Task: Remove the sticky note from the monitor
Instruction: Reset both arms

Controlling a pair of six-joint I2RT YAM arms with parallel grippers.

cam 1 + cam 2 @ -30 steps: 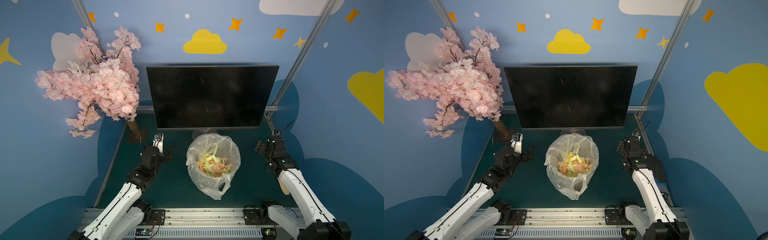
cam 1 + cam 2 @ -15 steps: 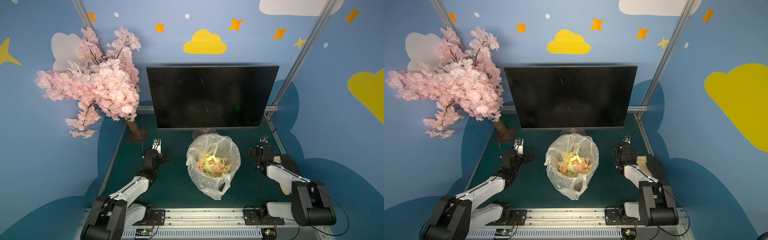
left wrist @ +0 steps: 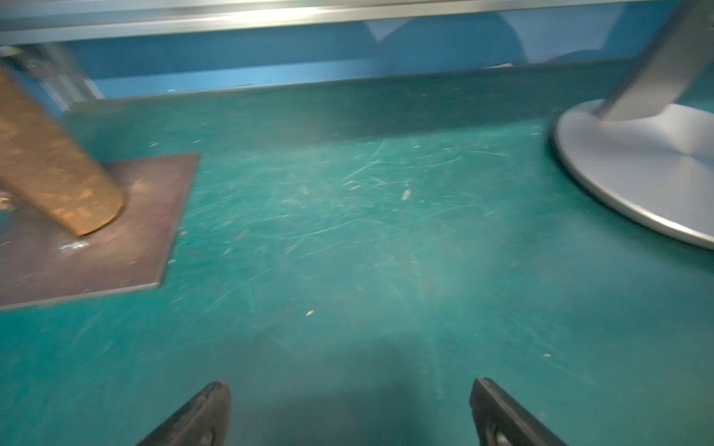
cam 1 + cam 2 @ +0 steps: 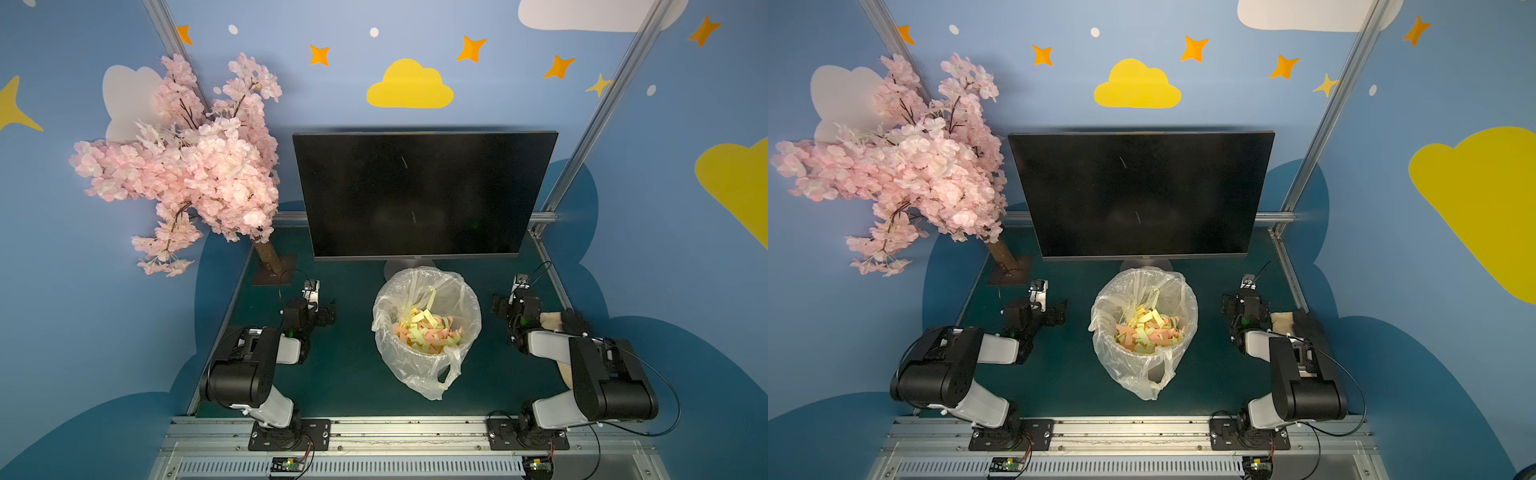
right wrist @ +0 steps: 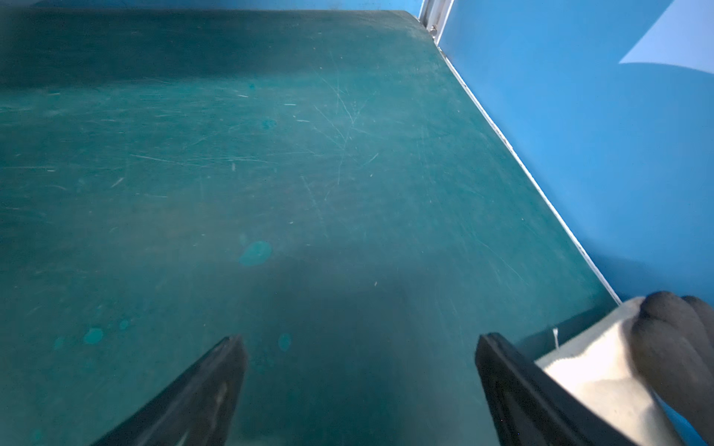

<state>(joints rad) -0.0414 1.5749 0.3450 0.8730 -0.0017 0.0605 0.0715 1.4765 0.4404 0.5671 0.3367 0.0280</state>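
Observation:
The monitor (image 4: 424, 195) (image 4: 1142, 195) stands at the back of the green table, and both top views show a plain black screen. The sticky note is out of view. The left wrist view catches the monitor's round grey stand base (image 3: 637, 173). My left gripper (image 4: 319, 312) (image 4: 1051, 314) (image 3: 349, 386) rests low over the mat, left of the bin, open with nothing between its fingers. Right of the bin, my right gripper (image 4: 510, 308) (image 4: 1239, 308) (image 5: 361, 340) is likewise low, open and empty. Both arms are folded back by the front rail.
A bin lined with a clear bag (image 4: 386, 357) (image 4: 1104, 353) holds several pink and yellow paper strips in front of the monitor. A pink blossom tree (image 4: 199, 174) stands back left on a brown plate (image 3: 96, 251). A white and dark glove (image 5: 602, 370) lies at the table's right edge.
Both arms have folded back and down toward the front rail, while the grippers stayed about where they were. Both grippers stayed open.

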